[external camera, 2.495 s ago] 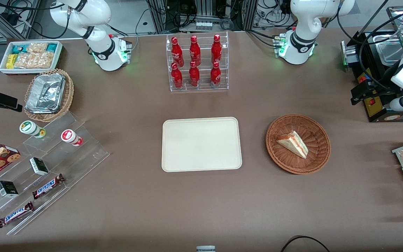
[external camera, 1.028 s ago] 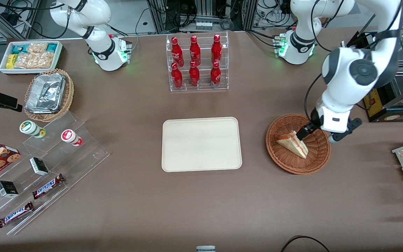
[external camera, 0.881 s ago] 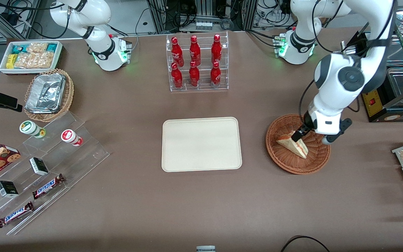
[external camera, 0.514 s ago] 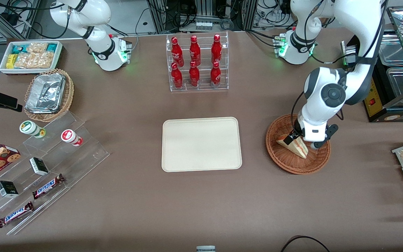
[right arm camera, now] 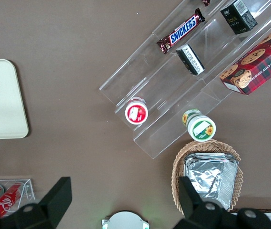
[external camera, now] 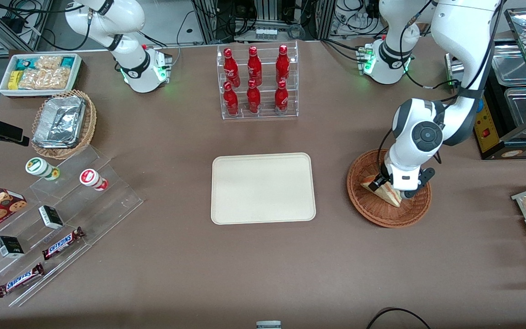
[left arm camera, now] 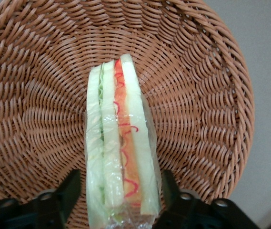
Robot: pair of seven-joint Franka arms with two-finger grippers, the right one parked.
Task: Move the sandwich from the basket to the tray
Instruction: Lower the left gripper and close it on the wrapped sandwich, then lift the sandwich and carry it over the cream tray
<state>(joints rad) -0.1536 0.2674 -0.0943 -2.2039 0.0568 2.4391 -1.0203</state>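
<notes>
the brown desk [external camera: 263,256] carries everything here. the cream tray [external camera: 263,188] lies flat near its middle, nothing on it. toward the working arm's end of the desk sits the round reddish-brown woven basket [external camera: 377,214], well apart from the tray. the sandwich [left arm camera: 121,157] lies inside the basket, standing on edge in clear wrap, its pale bread, green and orange-red layers facing up toward the wrist camera. the end effector [external camera: 388,185] is down inside the basket at the sandwich; its fingers [left arm camera: 71,188] are apart, one on each side of the wedge's wide end, close to the wrap, and whether they press it cannot be told. farther from the front camera than the tray stands a clear rack of red bottles [external camera: 256,82].
</notes>
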